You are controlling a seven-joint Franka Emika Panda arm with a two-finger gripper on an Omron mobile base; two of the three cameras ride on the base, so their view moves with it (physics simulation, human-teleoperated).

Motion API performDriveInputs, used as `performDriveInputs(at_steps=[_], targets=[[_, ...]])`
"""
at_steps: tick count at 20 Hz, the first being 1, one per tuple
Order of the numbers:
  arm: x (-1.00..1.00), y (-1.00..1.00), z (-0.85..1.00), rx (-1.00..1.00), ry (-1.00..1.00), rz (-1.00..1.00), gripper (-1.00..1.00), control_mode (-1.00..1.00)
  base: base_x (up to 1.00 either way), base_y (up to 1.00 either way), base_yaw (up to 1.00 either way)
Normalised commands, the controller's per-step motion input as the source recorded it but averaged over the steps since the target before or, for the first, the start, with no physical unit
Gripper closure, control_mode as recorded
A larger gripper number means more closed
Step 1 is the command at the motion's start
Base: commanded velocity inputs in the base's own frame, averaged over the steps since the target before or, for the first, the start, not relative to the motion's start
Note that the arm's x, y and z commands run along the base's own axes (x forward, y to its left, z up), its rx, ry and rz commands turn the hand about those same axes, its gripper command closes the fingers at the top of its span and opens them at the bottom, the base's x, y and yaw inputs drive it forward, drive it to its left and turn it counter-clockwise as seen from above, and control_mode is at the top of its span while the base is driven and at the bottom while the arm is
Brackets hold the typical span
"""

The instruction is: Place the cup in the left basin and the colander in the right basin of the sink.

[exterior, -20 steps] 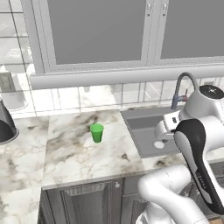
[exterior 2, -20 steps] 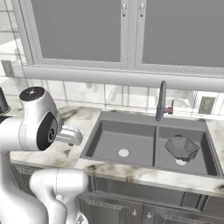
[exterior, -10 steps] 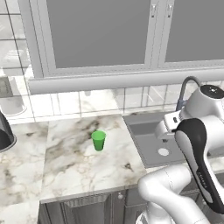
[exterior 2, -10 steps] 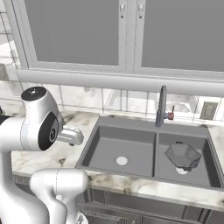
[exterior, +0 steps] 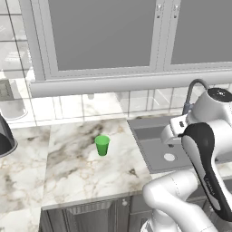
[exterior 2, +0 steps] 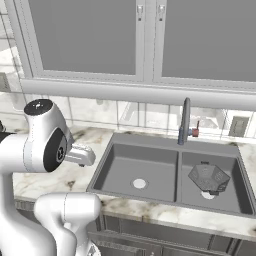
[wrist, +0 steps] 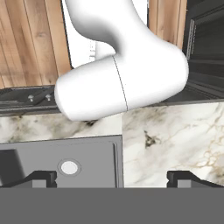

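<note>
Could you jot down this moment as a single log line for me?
cup: upright on counter, left of sink | colander: in right basin | left basin: no cup yet | pincer: open, holding nothing

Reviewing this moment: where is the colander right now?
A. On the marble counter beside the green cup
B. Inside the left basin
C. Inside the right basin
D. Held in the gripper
C. The right base view shows the colander sitting in the right basin, over its drain, while the left basin holds nothing but its own drain.

Green cup (exterior: 102, 144) (sink (exterior 2: 170, 172) dark grey).
</note>
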Motion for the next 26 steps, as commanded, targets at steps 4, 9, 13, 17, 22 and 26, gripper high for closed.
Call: performDriveInputs(at_steps=[4,9,13,17,22,26], targets=[[0.18,0.03,0.00,0.00,0.00,0.00,-1.00,-1.00,0.00,0.00,0.00],[0.40,0.32,0.00,0.00,0.00,0.00,-1.00,-1.00,0.00,0.00,0.00],[0.39,0.44,0.00,0.00,0.01,0.01,-1.00,-1.00,0.00,0.00,0.00],[0.46,0.42,0.00,0.00,0.02,0.00,-1.00,-1.00,0.00,0.00,0.00],[0.42,0.38,0.00,0.00,0.02,0.00,-1.00,-1.00,0.00,0.00,0.00],[0.30,0.39,0.00,0.00,0.03,0.01,-1.00,-1.00,0.00,0.00,0.00]])
